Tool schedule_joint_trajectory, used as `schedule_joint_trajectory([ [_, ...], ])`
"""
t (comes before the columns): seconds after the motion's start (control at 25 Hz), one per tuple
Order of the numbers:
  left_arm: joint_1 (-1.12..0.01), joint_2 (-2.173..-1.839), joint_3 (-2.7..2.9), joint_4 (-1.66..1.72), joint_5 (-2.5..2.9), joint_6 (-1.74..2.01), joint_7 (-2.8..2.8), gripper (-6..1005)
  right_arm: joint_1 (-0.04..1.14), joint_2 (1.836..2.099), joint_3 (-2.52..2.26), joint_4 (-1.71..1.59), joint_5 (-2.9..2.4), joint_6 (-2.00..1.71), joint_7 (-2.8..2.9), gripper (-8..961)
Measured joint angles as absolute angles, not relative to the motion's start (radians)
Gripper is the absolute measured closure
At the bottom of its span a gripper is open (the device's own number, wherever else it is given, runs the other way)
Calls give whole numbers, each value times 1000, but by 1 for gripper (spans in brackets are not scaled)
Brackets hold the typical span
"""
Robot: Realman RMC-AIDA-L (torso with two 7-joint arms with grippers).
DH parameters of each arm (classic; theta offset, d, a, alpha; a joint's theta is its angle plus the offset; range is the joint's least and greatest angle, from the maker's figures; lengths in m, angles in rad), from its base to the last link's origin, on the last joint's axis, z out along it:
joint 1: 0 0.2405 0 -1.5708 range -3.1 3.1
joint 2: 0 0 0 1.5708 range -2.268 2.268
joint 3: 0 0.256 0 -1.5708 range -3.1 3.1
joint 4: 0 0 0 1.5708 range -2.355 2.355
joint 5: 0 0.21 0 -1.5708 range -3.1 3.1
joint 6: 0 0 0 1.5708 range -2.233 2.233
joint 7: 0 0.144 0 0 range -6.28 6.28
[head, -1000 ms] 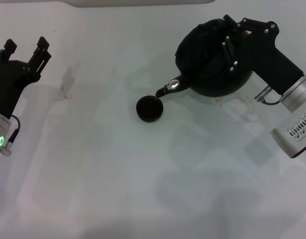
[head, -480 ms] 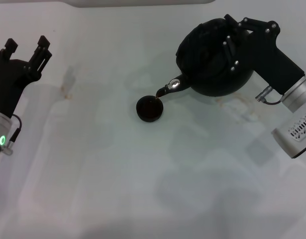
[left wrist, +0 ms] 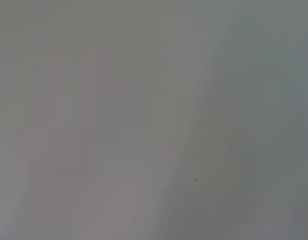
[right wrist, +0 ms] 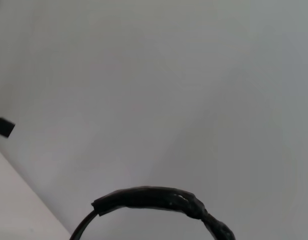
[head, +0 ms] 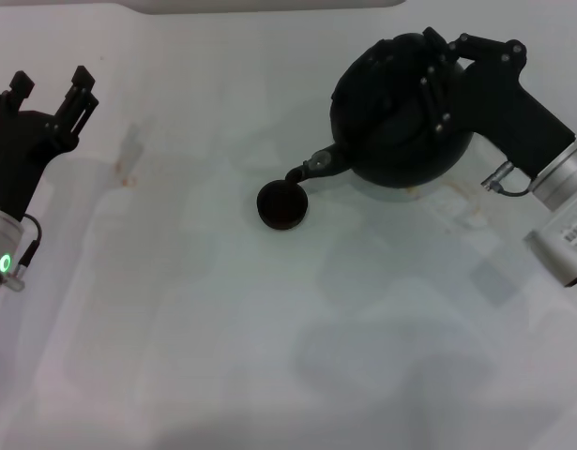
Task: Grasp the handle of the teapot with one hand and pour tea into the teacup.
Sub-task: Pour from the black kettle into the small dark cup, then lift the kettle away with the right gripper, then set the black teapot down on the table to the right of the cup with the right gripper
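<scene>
The round matte-black teapot (head: 391,127) is held above the white table at the back right, tilted a little, with its spout (head: 311,170) pointing left and down toward the teacup. My right gripper (head: 432,62) is shut on the handle, which it mostly hides in the head view; the ribbed black hoop shows in the right wrist view (right wrist: 154,197). The tiny black teacup (head: 281,205) stands just below and left of the spout tip, with dark reddish-brown tea in it. No stream runs from the spout. My left gripper (head: 52,84) is open and empty, parked at the far left.
The white table (head: 269,356) has faint brownish stains (head: 129,174) at the left and some under the teapot. A pale rim (head: 269,6) runs along the far edge. The left wrist view shows only blank surface.
The teapot has tipped back toward upright and its spout has lifted off the teacup's rim. The stream of tea has stopped. The left arm has not moved.
</scene>
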State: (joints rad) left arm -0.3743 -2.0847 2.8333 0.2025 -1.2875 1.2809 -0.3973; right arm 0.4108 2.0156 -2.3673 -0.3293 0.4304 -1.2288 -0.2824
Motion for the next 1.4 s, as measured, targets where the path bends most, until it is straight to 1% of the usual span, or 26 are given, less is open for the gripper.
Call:
schedule_joint_trajectory([
  [0.76, -372, -2083, 2833, 202, -1289, 1279, -397, 127, 412, 2007, -2349, -271, 437, -1226, 221, 823],
  [1.04, -374, -2083, 2832, 201, -1289, 1278, -397, 127, 374, 2005, -2310, -222, 438, -1251, 295, 819],
  [1.4, -379, -2083, 2832, 202, -1290, 1278, -397, 126, 334, 2008, -2298, -175, 439, -1255, 291, 813],
])
